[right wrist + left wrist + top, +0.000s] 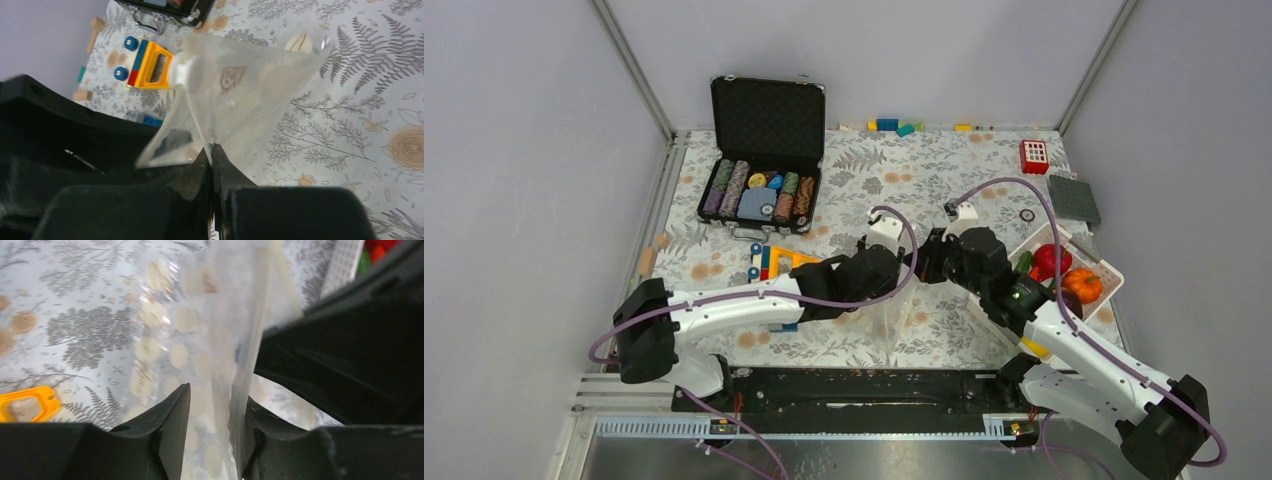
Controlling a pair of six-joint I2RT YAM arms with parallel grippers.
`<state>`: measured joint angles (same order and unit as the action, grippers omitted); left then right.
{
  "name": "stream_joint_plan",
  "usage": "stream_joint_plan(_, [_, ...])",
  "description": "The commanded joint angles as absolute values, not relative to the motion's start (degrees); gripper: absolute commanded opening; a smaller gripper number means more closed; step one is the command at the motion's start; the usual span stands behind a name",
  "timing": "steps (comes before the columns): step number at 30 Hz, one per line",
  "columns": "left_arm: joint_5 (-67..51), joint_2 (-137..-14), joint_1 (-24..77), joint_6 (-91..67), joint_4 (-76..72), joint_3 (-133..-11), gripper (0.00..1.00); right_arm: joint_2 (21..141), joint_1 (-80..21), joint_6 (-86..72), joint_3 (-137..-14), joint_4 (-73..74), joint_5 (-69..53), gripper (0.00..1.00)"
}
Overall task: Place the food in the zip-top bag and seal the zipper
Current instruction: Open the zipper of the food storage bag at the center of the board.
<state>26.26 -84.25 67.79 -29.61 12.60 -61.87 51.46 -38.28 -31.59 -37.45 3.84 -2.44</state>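
The clear polka-dot zip-top bag hangs between my two grippers at the table's middle. My right gripper is shut on the bag's edge, with the zipper strip running into its jaws. It meets the left gripper in the top view. My left gripper has its jaws apart, and the bag film passes between them, close to the right finger. The food lies in the white basket to the right: red tomato, orange pumpkin, green pod.
An open black case of poker chips stands at the back left. Colourful toy blocks lie beside the left arm. A red block and a grey plate sit at the back right. Small blocks line the far wall.
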Motion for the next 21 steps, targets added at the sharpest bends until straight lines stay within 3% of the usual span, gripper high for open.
stream_joint_plan(1, [40.0, -82.0, 66.9, -32.4, 18.1, -65.2, 0.31, 49.0, -38.9, -27.4, -39.6, 8.5, 3.2, 0.0])
stream_joint_plan(7, [51.0, -73.2, 59.8, -35.3, 27.3, -63.4, 0.12, 47.1, -38.1, -25.3, -40.2, 23.2, 25.0, 0.0])
stream_joint_plan(10, [53.2, -68.4, 56.8, -33.5, 25.9, -61.2, 0.0, 46.8, -37.1, -25.1, -40.1, 26.3, 29.6, 0.0])
stream_joint_plan(12, [55.1, -65.9, 56.2, -32.0, 24.1, -60.1, 0.0, 46.6, -36.1, -24.7, -40.0, 27.0, 30.5, 0.0])
stream_joint_plan(16, [53.5, -64.7, 55.4, -29.0, 20.2, -58.8, 0.0, 47.2, -34.1, -23.0, -40.4, 23.8, 24.9, 0.0])
stream_joint_plan(21, [41.8, -69.0, 55.2, -30.1, 12.4, -58.4, 0.0, 50.4, -34.0, -22.7, -41.3, 14.6, 7.9, 0.17])
